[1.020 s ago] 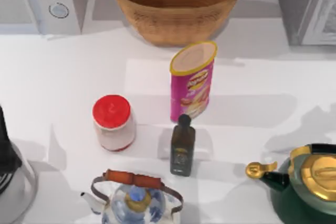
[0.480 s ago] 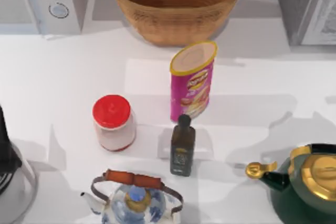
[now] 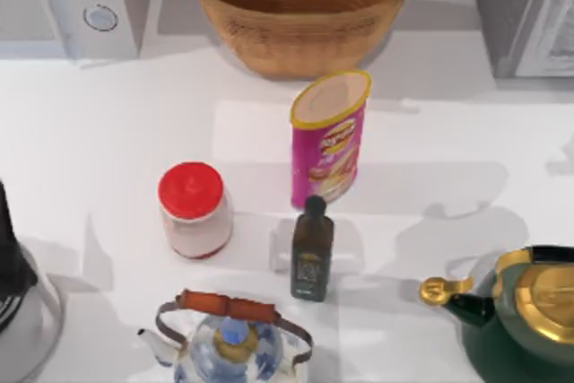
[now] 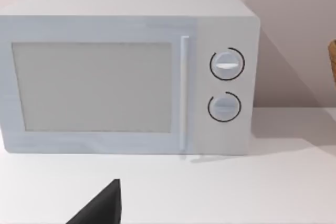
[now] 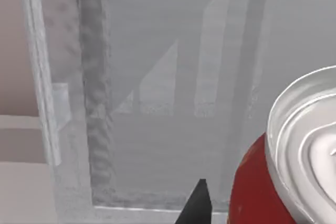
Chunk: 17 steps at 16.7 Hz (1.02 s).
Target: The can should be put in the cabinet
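Note:
The can (image 3: 329, 136), a red, silver-topped drinks can, is at my right gripper. A tall pink chips tube with a yellow rim and beige top stands upright mid-table, in front of the basket. The cabinet (image 3: 499, 6) is the grey unit at the back right corner; its paler framed door (image 5: 173, 77) faces the right wrist camera from close by. My right gripper's dark fingertip (image 5: 197, 204) points at that door, far from the pink tube. My left gripper's dark fingertip (image 4: 102, 209) hangs over the table in front of the white microwave (image 4: 126, 77).
A wicker basket (image 3: 300, 6) stands behind the pink tube, a small dark bottle (image 3: 312, 253) just in front of it and a red-lidded jar (image 3: 193, 211) to its left. A blue-and-white teapot (image 3: 229, 343) and green kettle (image 3: 529, 325) line the front edge. The red, silver-topped drinks can (image 5: 283, 177) sits beside the right fingertip.
An arm's shadow on the right side of the table has slid leftwards. The pink tube and the other objects have stayed where they were.

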Motion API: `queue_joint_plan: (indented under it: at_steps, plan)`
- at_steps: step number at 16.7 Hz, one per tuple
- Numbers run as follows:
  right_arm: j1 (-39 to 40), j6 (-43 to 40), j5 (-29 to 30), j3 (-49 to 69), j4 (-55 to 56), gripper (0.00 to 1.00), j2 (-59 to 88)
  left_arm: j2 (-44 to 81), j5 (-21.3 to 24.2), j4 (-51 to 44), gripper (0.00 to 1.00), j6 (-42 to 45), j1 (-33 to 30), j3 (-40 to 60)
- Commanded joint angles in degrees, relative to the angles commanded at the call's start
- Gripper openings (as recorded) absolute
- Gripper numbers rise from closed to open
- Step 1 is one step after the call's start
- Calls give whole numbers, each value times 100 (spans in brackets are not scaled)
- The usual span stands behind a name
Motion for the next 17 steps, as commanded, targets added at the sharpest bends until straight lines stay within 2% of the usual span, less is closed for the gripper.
queue_joint_plan:
  at_steps: [6, 12, 17]
  plan:
    - [561, 82, 290, -639, -461, 0, -2545, 0, 0, 0, 100, 0, 0, 0]
    - [1262, 321, 1061, -1969, -1807, 0, -5277, 0, 0, 0, 100, 0, 0, 0]
    - [1592, 451, 1583, -2785, -2681, 0, -6297, 0, 0, 0, 100, 0, 0, 0]
